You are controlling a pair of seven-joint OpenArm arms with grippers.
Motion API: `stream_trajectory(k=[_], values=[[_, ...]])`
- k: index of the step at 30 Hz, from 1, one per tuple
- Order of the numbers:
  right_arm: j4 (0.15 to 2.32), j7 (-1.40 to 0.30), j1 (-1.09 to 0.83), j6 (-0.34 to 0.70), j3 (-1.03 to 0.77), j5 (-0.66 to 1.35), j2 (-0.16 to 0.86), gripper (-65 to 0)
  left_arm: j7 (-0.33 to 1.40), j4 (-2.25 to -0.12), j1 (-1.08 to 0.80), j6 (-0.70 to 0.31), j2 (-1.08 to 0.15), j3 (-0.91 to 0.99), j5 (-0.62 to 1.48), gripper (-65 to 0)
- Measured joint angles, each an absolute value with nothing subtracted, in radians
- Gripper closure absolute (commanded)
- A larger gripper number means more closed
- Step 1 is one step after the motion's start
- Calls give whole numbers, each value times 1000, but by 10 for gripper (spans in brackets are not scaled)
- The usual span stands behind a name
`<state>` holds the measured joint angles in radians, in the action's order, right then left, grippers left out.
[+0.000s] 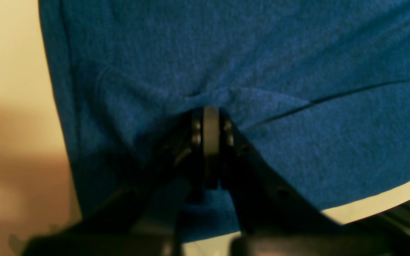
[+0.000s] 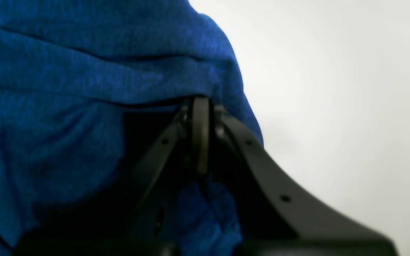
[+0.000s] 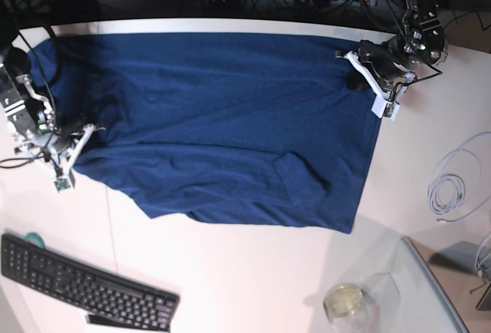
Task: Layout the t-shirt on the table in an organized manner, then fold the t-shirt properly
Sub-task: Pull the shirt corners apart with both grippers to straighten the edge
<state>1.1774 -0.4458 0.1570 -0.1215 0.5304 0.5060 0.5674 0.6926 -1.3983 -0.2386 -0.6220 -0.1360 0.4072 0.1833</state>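
The t-shirt [image 3: 222, 118] lies spread over the far half of the white counter [image 3: 253, 272], mostly flat, with some folds near its lower edge. The left end effector [image 1: 205, 117] is closed tight on the cloth at one side edge of the shirt; in the left wrist view the fabric bunches where the jaws pinch it. The right end effector [image 2: 199, 106] is also closed on a fold of the shirt at the opposite side. A black keyboard [image 3: 84, 283] rests near the front corner of the counter, apart from the shirt. A coiled white cable [image 3: 453, 183] lies beside the shirt's other side.
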Motion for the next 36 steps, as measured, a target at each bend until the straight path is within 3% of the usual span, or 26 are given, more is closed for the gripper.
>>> stream_trajectory(k=[26, 28, 32, 36], values=[[836, -362, 377, -120, 534, 510, 572, -5, 693, -1398, -244, -622, -147, 410, 183, 0], [805, -361, 390, -120, 534, 511, 557, -47, 693, -1398, -244, -622, -147, 410, 183, 0], [797, -362, 389, -120, 534, 509, 545, -245, 694, -1402, -244, -622, -147, 410, 182, 0], [824, -363, 381, -120, 526, 508, 548, -261, 704, -1465, -251, -621, -147, 410, 180, 0]])
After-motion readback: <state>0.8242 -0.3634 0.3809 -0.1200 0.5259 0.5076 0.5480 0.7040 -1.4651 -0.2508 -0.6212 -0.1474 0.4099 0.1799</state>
